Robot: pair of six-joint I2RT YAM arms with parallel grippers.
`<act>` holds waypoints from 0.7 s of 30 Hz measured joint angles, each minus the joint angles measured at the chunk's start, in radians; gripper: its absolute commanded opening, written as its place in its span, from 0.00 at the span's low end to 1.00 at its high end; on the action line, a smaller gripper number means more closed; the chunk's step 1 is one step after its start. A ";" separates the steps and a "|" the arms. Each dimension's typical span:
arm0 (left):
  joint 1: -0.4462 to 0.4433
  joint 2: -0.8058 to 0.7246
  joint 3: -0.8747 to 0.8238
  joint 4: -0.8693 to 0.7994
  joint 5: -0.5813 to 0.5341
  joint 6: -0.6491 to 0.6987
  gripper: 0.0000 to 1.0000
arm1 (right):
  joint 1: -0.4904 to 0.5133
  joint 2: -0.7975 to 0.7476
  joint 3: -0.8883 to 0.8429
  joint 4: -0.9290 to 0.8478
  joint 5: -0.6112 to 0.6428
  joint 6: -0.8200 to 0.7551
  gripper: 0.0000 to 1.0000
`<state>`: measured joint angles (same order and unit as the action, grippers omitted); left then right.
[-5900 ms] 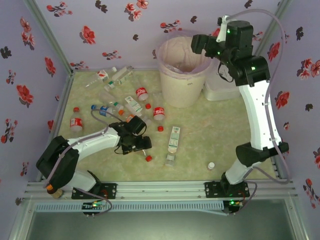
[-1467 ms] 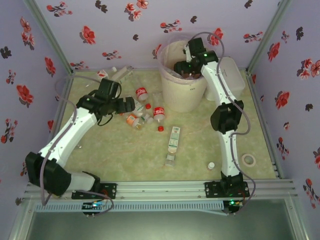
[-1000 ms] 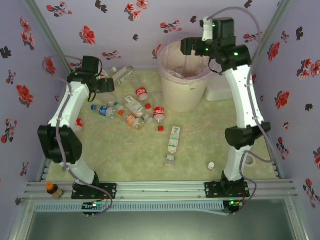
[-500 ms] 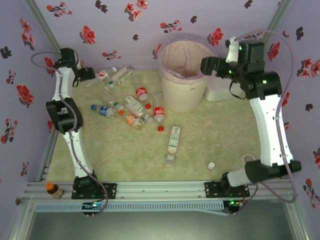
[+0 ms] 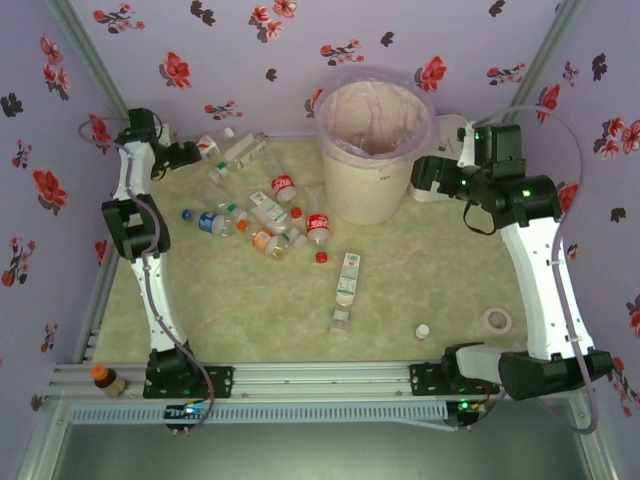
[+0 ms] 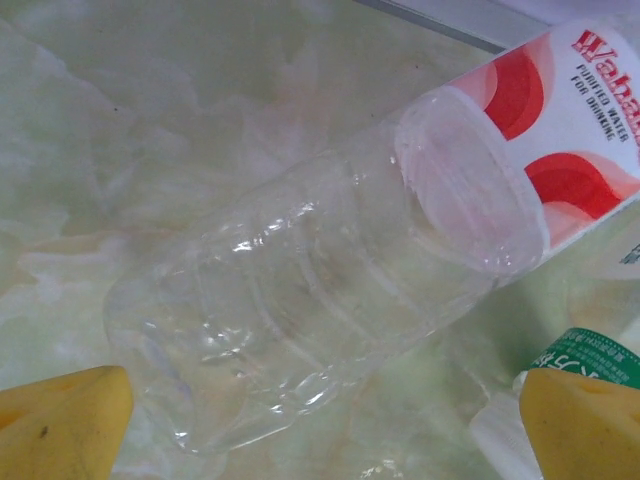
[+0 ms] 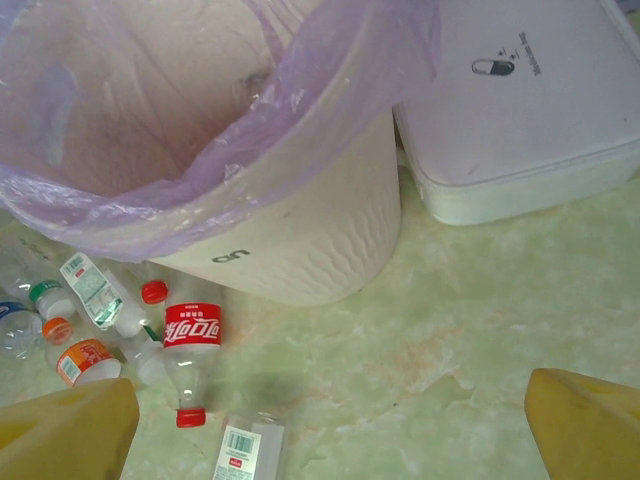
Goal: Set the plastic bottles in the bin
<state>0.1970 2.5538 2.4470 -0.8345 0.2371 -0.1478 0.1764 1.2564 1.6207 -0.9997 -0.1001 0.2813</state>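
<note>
The left arm is stretching into the far left corner of the table. The left gripper is hanging there with its yellow fingers spread wide, gripping nothing. A crumpled clear bottle is lying on its side between them, low in the wrist view. Whether either pad is touching it, I can't quite make out. Its far end is wrapped in a red-and-white label.

The other plastic bottles are lying scattered on the table left of the bin, most of them bunched together. One green-and-white labelled bottle is lying apart, nearer the middle. The bin is standing upright at the back, its pinkish bag folded over the rim.

The right gripper is hovering just right of the bin, its fingers released and empty, beside a white lidded box. A roll of tape is sitting on the table near the right arm.
</note>
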 measured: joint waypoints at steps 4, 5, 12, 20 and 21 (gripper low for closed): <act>0.006 0.000 0.000 0.021 0.014 -0.023 1.00 | 0.000 -0.008 -0.026 0.000 0.004 0.018 0.99; 0.008 0.000 -0.003 0.028 0.018 -0.026 1.00 | 0.000 -0.013 -0.032 0.001 0.009 0.019 0.99; 0.013 -0.002 -0.020 0.108 0.003 -0.026 1.00 | 0.000 -0.039 -0.060 0.000 0.035 0.024 0.99; 0.012 0.094 0.141 0.177 0.054 -0.034 1.00 | 0.000 -0.040 -0.084 -0.001 0.050 0.055 0.99; 0.011 0.111 0.158 0.176 0.063 -0.034 1.00 | 0.000 -0.040 -0.084 -0.001 0.052 0.061 1.00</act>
<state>0.2081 2.6652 2.6045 -0.6582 0.3000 -0.1818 0.1764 1.2167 1.5364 -1.0004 -0.0479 0.3424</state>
